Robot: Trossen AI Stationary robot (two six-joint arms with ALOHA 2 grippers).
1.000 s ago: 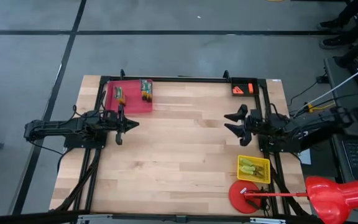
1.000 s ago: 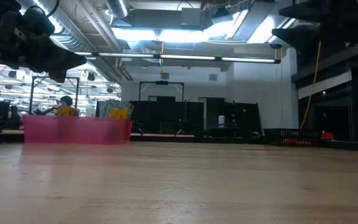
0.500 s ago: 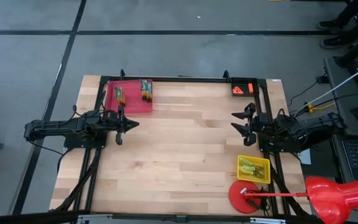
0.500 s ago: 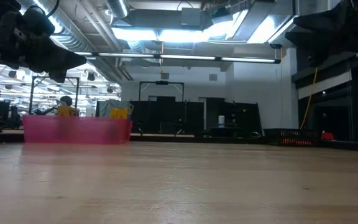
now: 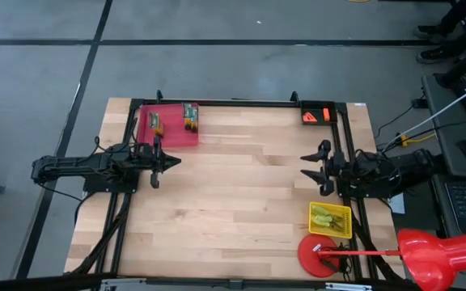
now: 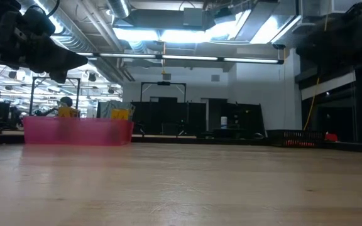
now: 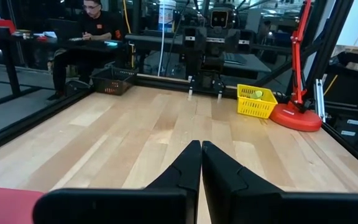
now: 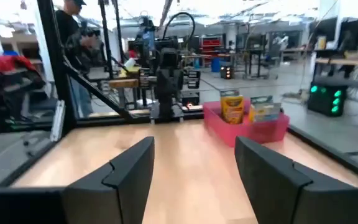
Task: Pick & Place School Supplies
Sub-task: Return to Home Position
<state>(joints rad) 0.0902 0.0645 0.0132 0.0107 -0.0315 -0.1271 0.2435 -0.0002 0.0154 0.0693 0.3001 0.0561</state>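
Now I'm judging this homing: green-and-yellow crayon box (image 5: 189,116) sitting in the flat pink tray (image 5: 172,137), left gripper (image 5: 174,161) closed empty beside it, right gripper (image 5: 311,170) open, well apart; next, just settling arms.

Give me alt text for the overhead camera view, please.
The left gripper, shut, and the right gripper, open, face each other empty across a wooden table. A pink tray holding crayon boxes sits at the picture's upper left, a yellow basket at its lower right.
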